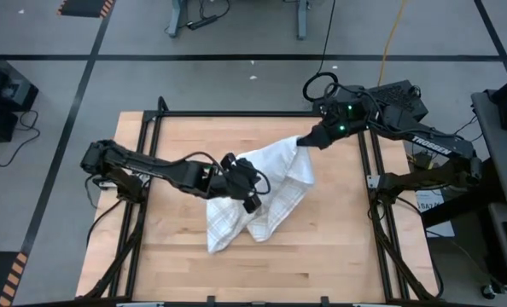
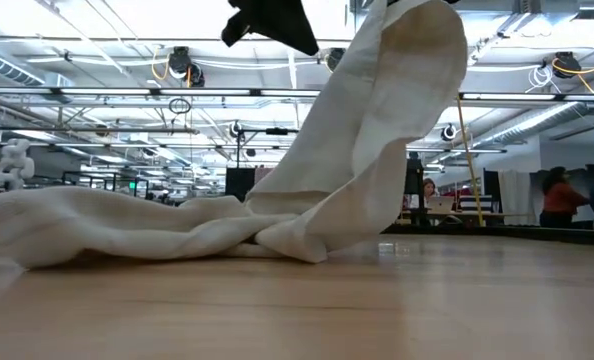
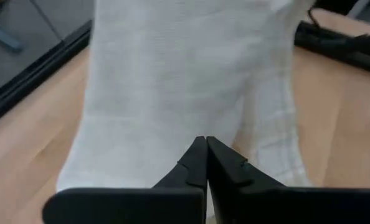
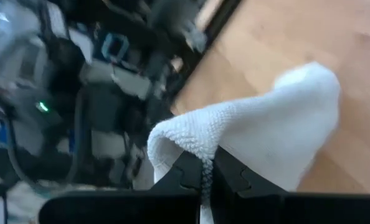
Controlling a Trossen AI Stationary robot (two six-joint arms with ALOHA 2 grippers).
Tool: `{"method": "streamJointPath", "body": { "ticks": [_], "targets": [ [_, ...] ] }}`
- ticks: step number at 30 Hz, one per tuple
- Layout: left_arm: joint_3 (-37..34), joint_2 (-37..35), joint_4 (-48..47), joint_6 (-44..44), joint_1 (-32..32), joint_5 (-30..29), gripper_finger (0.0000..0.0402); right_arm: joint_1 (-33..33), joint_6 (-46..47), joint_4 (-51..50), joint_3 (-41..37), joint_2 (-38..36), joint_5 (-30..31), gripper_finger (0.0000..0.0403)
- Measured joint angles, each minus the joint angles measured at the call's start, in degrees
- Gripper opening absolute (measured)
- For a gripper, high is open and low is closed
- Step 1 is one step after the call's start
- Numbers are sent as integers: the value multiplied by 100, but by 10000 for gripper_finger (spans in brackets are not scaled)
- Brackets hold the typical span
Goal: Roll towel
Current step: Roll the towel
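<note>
Currently the towel [image 1: 262, 192] lies crumpled across the middle of the wooden table [image 1: 322, 256] in the high view, one corner drawn up toward the upper right of the frame; its lower end, showing the grid check, trails toward the lower centre; the rest sits bunched and folded over itself.

Right gripper [image 1: 305, 140] at upper right of the cloth; fingers pressed together on the raised corner; right wrist view shows the hem of the towel [image 4: 247, 134] pinched between the two dark fingers, cloth draping away over bare wood.

Left gripper [image 1: 252, 203] over the centre of the towel, just left of the bunched fold; left wrist view shows the fingers [image 3: 225, 168] closed tip to tip against the white cloth [image 3: 172, 93]; whether any fabric is caught between them cannot be told.

Low view: towel [image 2: 307, 190] rises from a flat heap at left to a tall lifted fold at upper centre-right; a dark gripper part [image 2: 272, 22] shows at the top edge, beside the fold.
</note>
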Motion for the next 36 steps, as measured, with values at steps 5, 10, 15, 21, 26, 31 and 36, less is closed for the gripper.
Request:
{"method": "streamJointPath", "body": {
  "ticks": [5, 10, 15, 21, 26, 31, 36],
  "targets": [
    [-1, 43, 939, 662, 32, 121, 77, 101, 550, 1079, 0, 11, 377, 4],
    [-7, 71, 1181, 485, 117, -729, 179, 95, 753, 1321, 0, 4, 427, 4],
    [-9, 252, 1252, 344, 306, -815, 239, 99, 749, 1316, 0, 7, 505, 4],
    [-5, 496, 2239, 720, 665, -27, 205, 97, 680, 1347, 0, 29, 619, 4],
    [-7, 474, 2167, 665, 922, -115, 76, 98, 600, 1357, 0, 14, 561, 4],
    [-9, 37, 2114, 637, 1066, 178, 14, 61, 477, 1362, 0, -22, 227, 4],
    [-9, -528, 1560, 892, 1133, 672, 13, 57, 344, 1344, 0, -22, -330, 4]
  ]
}}
